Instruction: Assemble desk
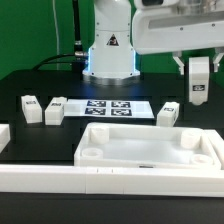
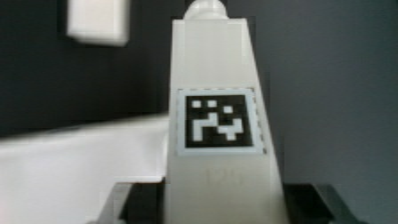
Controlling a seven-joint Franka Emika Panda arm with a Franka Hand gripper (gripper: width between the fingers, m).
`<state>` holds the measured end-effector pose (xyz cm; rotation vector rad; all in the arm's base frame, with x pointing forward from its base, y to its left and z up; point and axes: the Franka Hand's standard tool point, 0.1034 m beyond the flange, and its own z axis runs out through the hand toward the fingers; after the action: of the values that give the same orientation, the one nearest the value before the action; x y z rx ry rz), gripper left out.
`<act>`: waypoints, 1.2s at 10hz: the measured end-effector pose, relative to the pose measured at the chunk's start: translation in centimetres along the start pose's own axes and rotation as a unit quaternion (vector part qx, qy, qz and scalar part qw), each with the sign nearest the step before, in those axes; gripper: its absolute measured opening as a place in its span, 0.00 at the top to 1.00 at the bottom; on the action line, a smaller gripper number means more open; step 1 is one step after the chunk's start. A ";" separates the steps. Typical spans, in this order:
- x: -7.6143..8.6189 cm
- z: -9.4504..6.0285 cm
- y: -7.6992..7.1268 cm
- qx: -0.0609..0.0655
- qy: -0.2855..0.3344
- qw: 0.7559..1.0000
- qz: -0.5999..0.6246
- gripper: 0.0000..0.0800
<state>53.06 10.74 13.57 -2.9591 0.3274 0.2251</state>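
The desk is in loose parts on the black table point(image 1: 40, 75). The tabletop point(image 1: 150, 160) is a white rectangular tray with a raised rim and round recesses in its corners. It lies flat near the front of the table, just behind a long white rail point(image 1: 100, 182) and in front of the marker board point(image 1: 108, 108). Three white block legs lie on the table behind it, each with a small black-and-white tag. The first leg point(image 1: 31, 108) and the second leg point(image 1: 56, 110) lie close together at the exterior view's left, just off that end of the marker board. The third leg point(image 1: 167, 114) lies alone by the board's other end.

The fourth leg point(image 1: 197, 88) is off the table, tilted in the air at the exterior view's right, above and behind the tabletop's far right corner. The gripper point(image 1: 197, 68) is clamped on it, jaws partly closed to the width of the block, one on each side. In the wrist view the leg point(image 2: 217, 90) fills the middle of the picture, its tag facing the camera, and the dark fingers point(image 2: 134, 205) press its flanks. A blurred white shape shows in a corner of that view; I cannot tell what it is
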 end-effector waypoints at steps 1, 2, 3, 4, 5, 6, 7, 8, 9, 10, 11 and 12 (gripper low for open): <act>0.7 -1.4 0.0 -0.003 0.040 0.999 -0.014 0.64; 1.4 -2.5 0.2 -0.007 0.071 0.997 -0.037 0.64; 2.4 -3.5 0.4 -0.005 0.099 0.994 -0.050 0.64; 3.1 -3.9 0.3 0.002 0.139 0.989 -0.050 0.64; 2.8 -3.4 -0.1 0.009 0.185 0.981 -0.055 0.64; 2.7 -3.3 -0.2 0.013 0.216 0.974 -0.059 0.64; 2.8 -3.2 -0.5 0.017 0.241 0.968 -0.063 0.64; 2.9 -2.7 -1.7 0.020 0.288 0.953 -0.089 0.64; 3.2 -2.3 -1.8 0.011 0.298 0.947 -0.120 0.64; 4.0 -2.6 -1.3 0.000 0.295 0.946 -0.134 0.64; 5.0 -3.4 -0.7 -0.008 0.300 0.942 -0.149 0.64; 5.7 -3.8 0.1 -0.017 0.299 0.940 -0.161 0.64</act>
<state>59.08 8.82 16.35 -2.9814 -0.1065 -0.7244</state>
